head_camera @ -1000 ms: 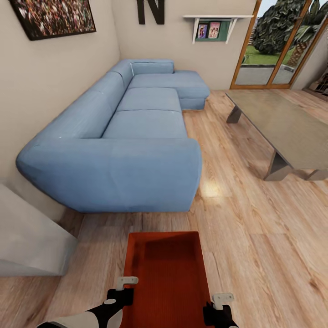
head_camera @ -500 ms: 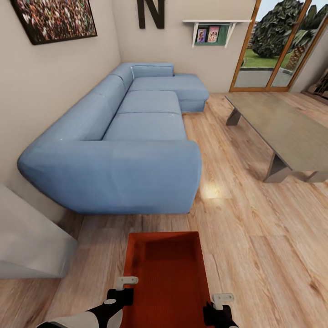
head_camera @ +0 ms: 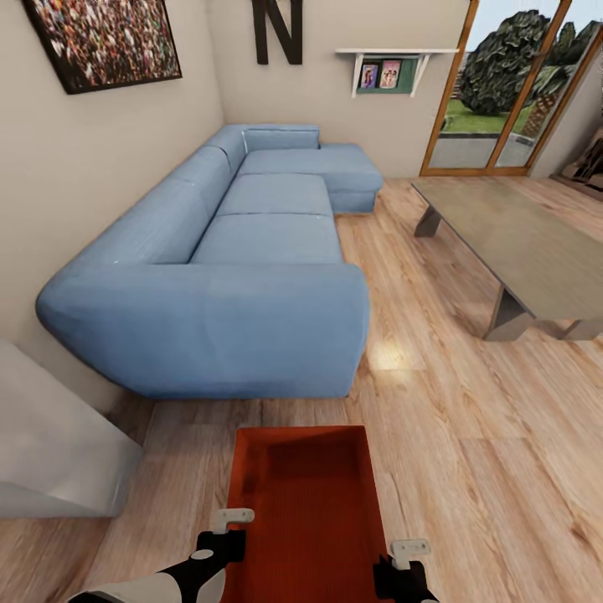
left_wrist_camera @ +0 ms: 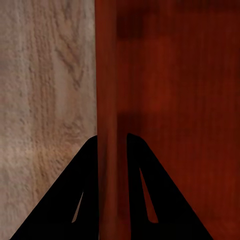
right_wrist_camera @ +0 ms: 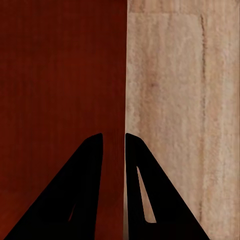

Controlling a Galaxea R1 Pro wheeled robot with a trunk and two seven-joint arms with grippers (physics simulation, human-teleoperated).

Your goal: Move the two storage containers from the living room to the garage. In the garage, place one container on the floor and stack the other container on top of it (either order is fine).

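Room: living room, light wood-plank floor (head_camera: pixel 469 469), beige walls.
Left gripper (head_camera: pixel 219 546): at the container's left long wall, near its close end; in the left wrist view (left_wrist_camera: pixel 113 150) both dark fingers (left_wrist_camera: pixel 85 190) straddle the wall's rim, clenched on it, one inside and one outside.
Right gripper (head_camera: pixel 400 568): at the right long wall, level with the left one; in the right wrist view (right_wrist_camera: pixel 114 145) one finger (right_wrist_camera: pixel 85 190) over the red inside, the other over the planks, the rim running into the narrow slot between them, grasped.
Storage container (head_camera: pixel 306 511): orange-red, open top up, ribbed bottom visible, held between both grippers low in front of the robot, over the planks, long axis pointing toward the sofa; clear of the sofa's arm.
Grey block (head_camera: pixel 59 452): pale, slanted, beside the left wall, left of the container.
Sofa (head_camera: pixel 243 276): blue, L-shaped, along the left wall, chaise toward the back wall.
Low table (head_camera: pixel 519 243): grey, right of the sofa, apart from it.
Back wall: dark letter N (head_camera: pixel 278 30), small shelf (head_camera: pixel 394 60) with pictures, framed picture (head_camera: pixel 105 38) on the left wall.
Glass doors (head_camera: pixel 511 92): wood-framed, far right corner, greenery outside.
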